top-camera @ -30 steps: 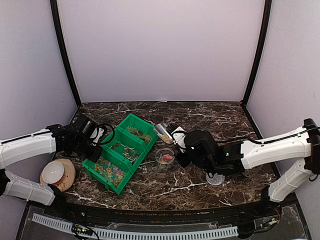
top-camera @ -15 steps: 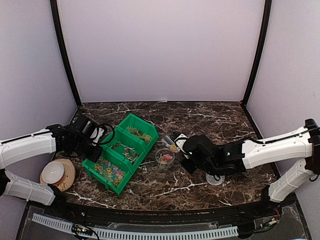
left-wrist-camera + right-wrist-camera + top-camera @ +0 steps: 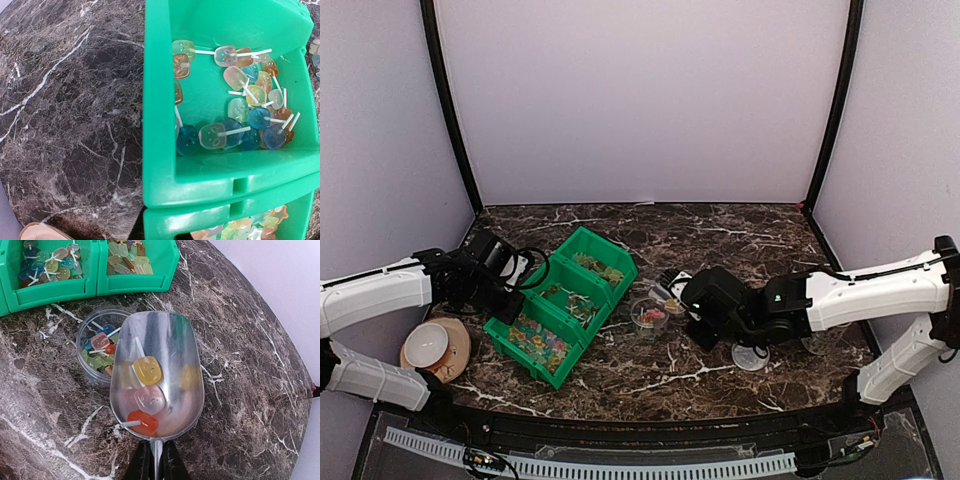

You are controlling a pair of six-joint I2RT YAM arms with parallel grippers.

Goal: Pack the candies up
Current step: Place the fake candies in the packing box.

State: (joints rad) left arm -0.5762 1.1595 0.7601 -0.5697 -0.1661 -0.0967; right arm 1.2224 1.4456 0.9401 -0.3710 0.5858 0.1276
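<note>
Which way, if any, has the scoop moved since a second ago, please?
Yes: the scoop moved nearer and rightward, to the tub rim.

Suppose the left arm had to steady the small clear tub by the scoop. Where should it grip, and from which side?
Probably its upright round wall, jaws straddling the clear tub just under the rim, coming from the near side. The scoop in the right gripper covers its right rim, the green bins stand to its left, and candies fill its open top, so top-down looks riskier.
</note>
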